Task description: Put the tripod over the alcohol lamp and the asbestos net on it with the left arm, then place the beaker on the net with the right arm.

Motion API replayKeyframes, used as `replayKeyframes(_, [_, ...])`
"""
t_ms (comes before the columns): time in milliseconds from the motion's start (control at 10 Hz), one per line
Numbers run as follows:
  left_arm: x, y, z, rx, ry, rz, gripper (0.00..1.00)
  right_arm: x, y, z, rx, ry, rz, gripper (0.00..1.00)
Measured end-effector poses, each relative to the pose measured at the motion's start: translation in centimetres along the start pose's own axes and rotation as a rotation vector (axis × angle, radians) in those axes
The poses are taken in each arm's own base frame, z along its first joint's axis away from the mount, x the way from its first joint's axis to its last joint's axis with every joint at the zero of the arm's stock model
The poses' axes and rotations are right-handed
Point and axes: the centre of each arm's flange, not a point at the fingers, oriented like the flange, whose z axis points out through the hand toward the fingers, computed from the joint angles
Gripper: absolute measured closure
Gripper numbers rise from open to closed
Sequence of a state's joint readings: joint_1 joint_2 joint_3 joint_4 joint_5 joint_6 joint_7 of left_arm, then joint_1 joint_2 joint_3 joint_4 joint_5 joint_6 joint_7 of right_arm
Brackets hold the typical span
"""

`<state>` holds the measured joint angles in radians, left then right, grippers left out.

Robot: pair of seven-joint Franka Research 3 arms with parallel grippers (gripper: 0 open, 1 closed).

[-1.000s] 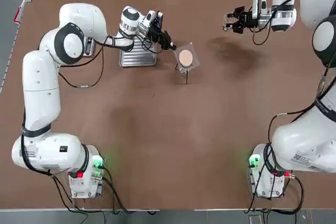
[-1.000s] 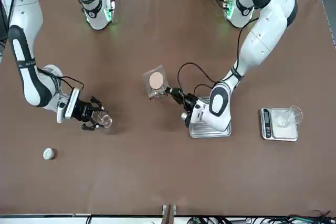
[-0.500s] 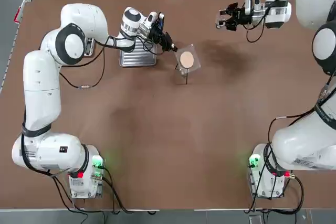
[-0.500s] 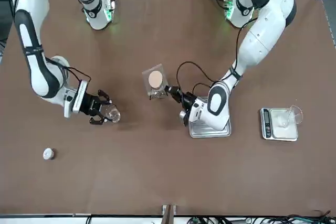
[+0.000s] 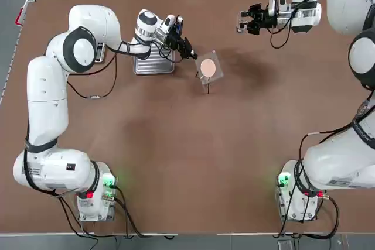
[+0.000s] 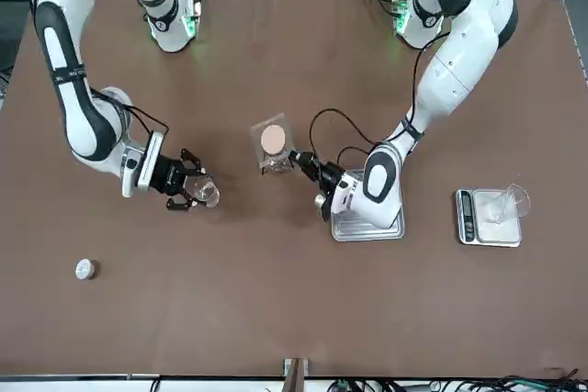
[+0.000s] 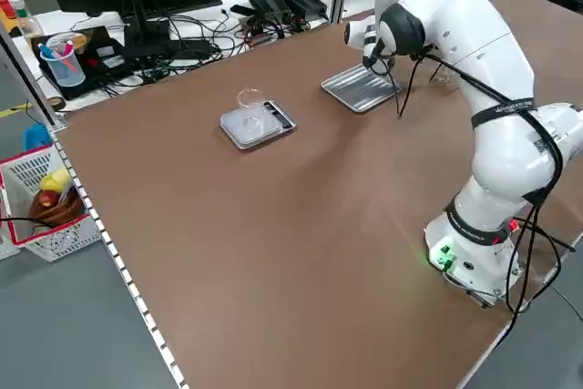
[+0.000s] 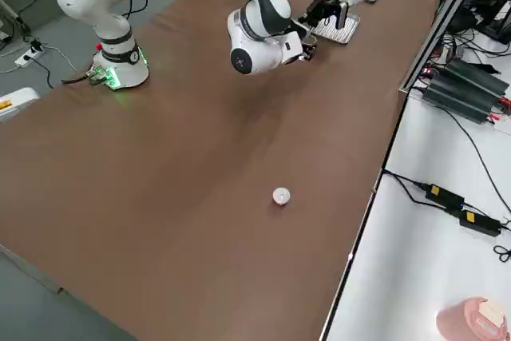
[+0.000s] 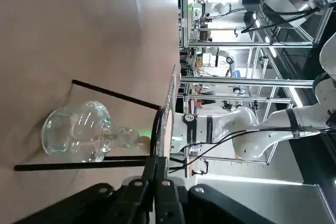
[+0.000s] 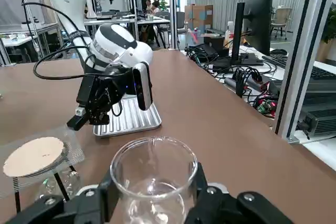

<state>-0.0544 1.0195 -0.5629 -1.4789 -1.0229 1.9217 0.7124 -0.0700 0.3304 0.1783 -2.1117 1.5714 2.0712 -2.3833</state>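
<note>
The right gripper [image 6: 188, 192] was clamped on the small clear glass beaker [image 6: 204, 194], held above the table, well apart from the tripod. The left gripper [image 5: 191, 54], fingers together, pinched the edge of the square grey wire-mesh asbestos net [image 5: 208, 66] lying on the black tripod [image 9: 113, 129] over the squat clear glass alcohol lamp [image 9: 79, 138].

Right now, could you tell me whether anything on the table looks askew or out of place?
Nothing stands out. The asbestos net sits on the tripod over the alcohol lamp, its corner still pinched by the left gripper. The right gripper holds the beaker clear of them.
</note>
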Motion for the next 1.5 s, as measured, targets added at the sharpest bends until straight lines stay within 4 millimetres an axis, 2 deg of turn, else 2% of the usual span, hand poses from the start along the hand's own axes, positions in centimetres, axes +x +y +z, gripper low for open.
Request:
replayKeyframes(300, [0.0, -0.1, 0.0, 0.001, 0.0, 0.0, 0.97, 0.2, -0.3, 0.1, -0.008, -0.008, 0.016, 0.42])
replayKeyframes(500, [0.0, -0.1, -0.1, 0.002, 0.001, 0.0, 0.95, 0.7, -1.3, 1.4, -0.008, -0.009, 0.023, 0.42])
replayKeyframes(700, [0.0, -0.1, -0.1, 0.002, 0.001, 0.0, 0.91, 1.2, -2.2, 2.4, -0.003, -0.006, 0.028, 0.42])
replayKeyframes(1000, [0.0, -0.1, -0.1, 0.002, 0.001, 0.0, 0.77, 1.4, -2.8, 2.7, -0.011, -0.004, 0.037, 0.42])
replayKeyframes(1300, [0.3, 0.1, -0.7, 0.006, 0.012, 0.006, 0.32, 2.3, -4.7, 4.6, -0.01, 0.003, 0.05, 0.42])
replayKeyframes(1500, [0.6, 0.3, -2.3, 0.036, 0.031, 0.011, 0.02, 2.5, -6.3, 6.2, -0.012, -0.008, 0.066, 0.42])
